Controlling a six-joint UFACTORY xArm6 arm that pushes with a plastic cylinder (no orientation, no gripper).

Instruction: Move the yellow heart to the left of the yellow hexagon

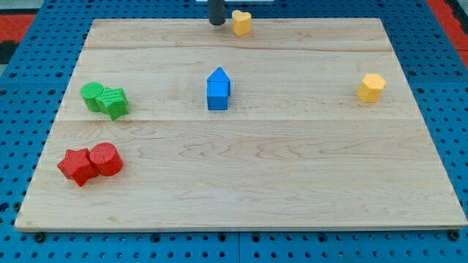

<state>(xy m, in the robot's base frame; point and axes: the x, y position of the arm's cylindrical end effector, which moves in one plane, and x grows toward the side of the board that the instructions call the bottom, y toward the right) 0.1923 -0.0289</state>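
The yellow heart (241, 23) sits at the view's top edge of the wooden board, near the middle. The yellow hexagon (371, 88) lies far to the view's right, lower than the heart. My tip (217, 23) stands just to the left of the yellow heart, a small gap apart from it, at the board's top edge.
A blue cube lies near the board's centre, with a blue triangular block close behind it. Two green blocks (104, 99) sit together at the left. A red star (77, 166) and a red cylinder (107, 159) touch at the lower left. The wooden board (292, 190) lies on a blue pegboard.
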